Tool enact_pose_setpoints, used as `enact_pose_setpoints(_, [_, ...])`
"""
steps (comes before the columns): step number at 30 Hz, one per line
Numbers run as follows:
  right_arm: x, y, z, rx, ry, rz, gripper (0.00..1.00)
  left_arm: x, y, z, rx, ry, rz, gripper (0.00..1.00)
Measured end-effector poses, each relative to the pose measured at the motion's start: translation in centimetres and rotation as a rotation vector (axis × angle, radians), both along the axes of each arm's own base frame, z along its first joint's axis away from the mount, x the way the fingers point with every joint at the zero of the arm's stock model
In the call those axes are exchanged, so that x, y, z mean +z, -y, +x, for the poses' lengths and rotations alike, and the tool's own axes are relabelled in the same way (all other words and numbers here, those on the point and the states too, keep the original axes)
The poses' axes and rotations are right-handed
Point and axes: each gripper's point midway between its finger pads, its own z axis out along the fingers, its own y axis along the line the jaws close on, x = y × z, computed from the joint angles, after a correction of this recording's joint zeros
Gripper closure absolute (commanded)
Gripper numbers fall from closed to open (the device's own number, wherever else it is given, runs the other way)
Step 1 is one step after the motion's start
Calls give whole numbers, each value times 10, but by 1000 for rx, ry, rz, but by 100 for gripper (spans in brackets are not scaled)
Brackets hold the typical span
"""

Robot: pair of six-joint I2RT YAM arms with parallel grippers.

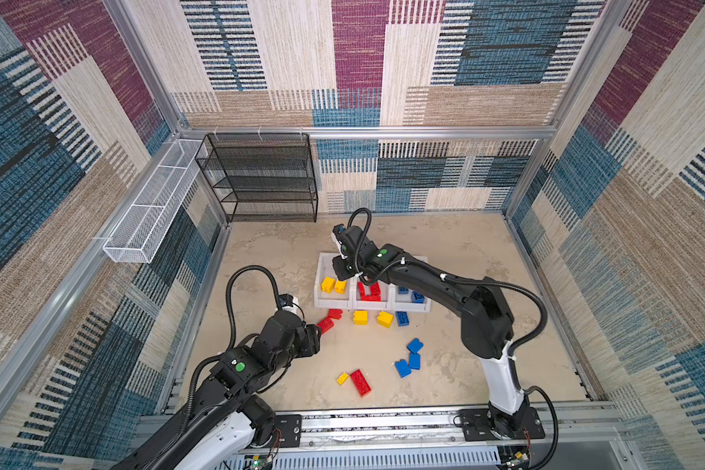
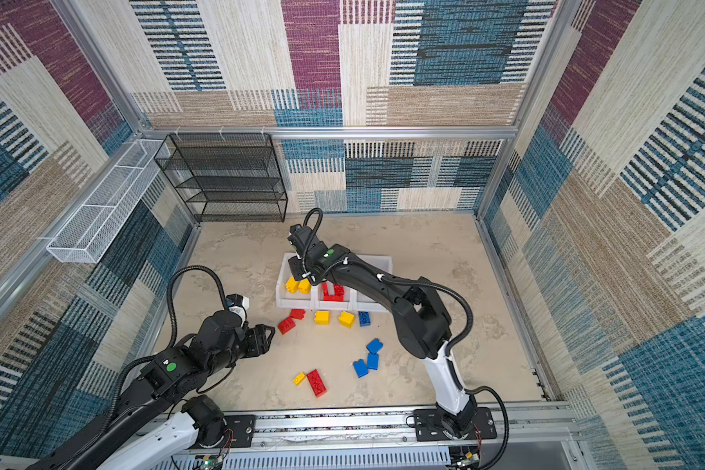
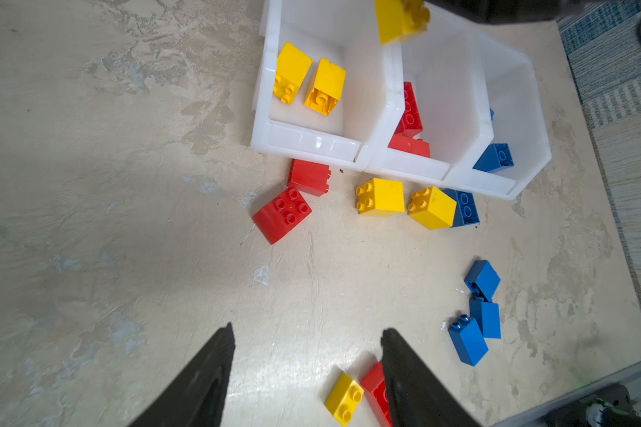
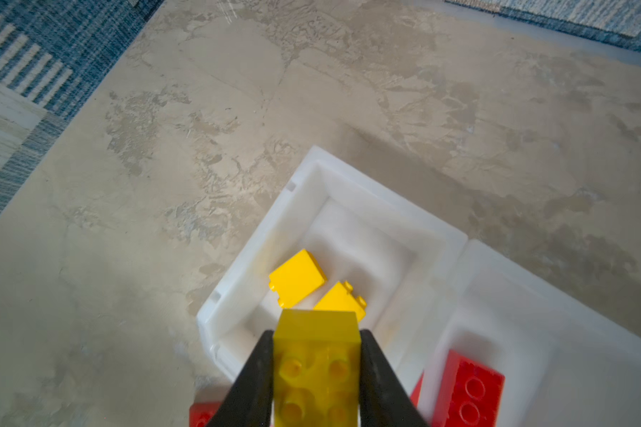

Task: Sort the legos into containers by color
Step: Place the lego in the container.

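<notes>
Two arms are in play, and only one is loaded. Farthest left, the left gripper (image 3: 308,329) hangs low over the table (image 3: 126,222) with its jaws apart and nothing between them, just beside a pair of loose red bricks (image 1: 325,324) in front of the bins; it is best kept clear of the drop until the other arm is done.

Next along, the leftmost bin (image 1: 334,303) has two yellow bricks (image 4: 297,277) in it; the right gripper (image 4: 316,334) is clamped on the held yellow brick (image 4: 317,373), pinching its two side faces, and carries it above that bin. The step in hand looks like the release. From the left wrist view the brick seems to sit close to the wall shared with the middle bin (image 1: 373,305), where the reds lie. I would nudge it further over the yellow bin, towards the bare floor behind the two bricks; come down below the rim before parting the jaws, so it cannot bounce out or tip across; open fully, then rise straight.

Rightmost, the blue bin (image 1: 412,307) holds blues. Loose yellow, blue and red bricks are scattered on the table in front of the bins, so I judge the sorting to be near its middle.
</notes>
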Motion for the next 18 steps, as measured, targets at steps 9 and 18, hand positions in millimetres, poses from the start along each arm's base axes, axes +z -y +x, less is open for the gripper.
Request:
enact_pose_setpoints(9, [-33,-12,25,-36,-30,-47,53,-17,-4,-7,6,-44,17,33])
enact_pose_setpoints(18, [-37,1,24,-61,-53,-61,30,-27,-4,-7,4,-79,43,33])
